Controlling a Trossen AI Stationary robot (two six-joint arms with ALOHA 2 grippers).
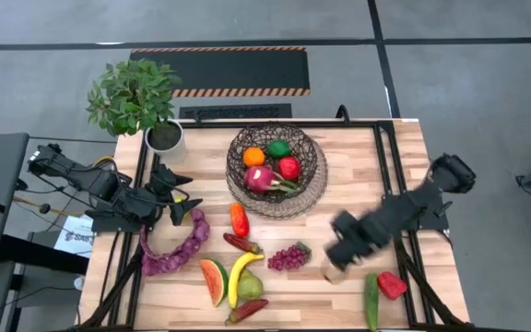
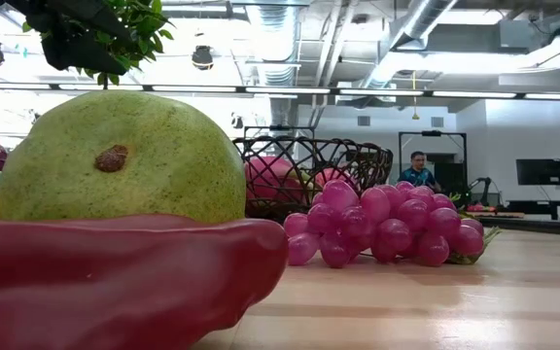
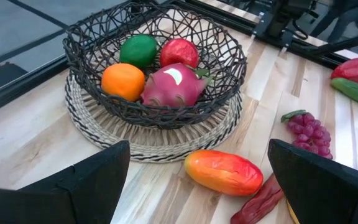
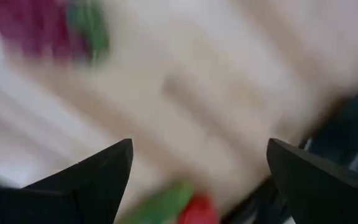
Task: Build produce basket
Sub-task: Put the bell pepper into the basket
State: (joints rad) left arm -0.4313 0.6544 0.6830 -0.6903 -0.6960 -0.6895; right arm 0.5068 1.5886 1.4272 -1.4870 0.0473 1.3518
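Observation:
The dark wire basket (image 1: 277,170) on a tan wicker base stands at the table's far middle and holds an orange (image 1: 253,157), a green fruit (image 1: 278,148), a red fruit (image 1: 289,168) and a pink dragon fruit (image 1: 260,179). More produce lies along the near side: purple string (image 1: 177,245), mango (image 1: 239,219), grapes (image 1: 289,256), watermelon slice (image 1: 213,281), banana (image 1: 240,276), pear (image 1: 250,286), red peppers, cucumber (image 1: 371,302). My right gripper (image 1: 336,267) hangs open over bare wood between the grapes and the cucumber. My left gripper (image 1: 181,198) waits open at the left, touching nothing.
A potted leafy plant (image 1: 136,100) in a white pot stands at the far left corner. A red pepper (image 1: 392,285) lies beside the cucumber at the near right. Bare wood shows at the far right of the table (image 1: 404,157). A person (image 2: 417,170) sits far behind the table.

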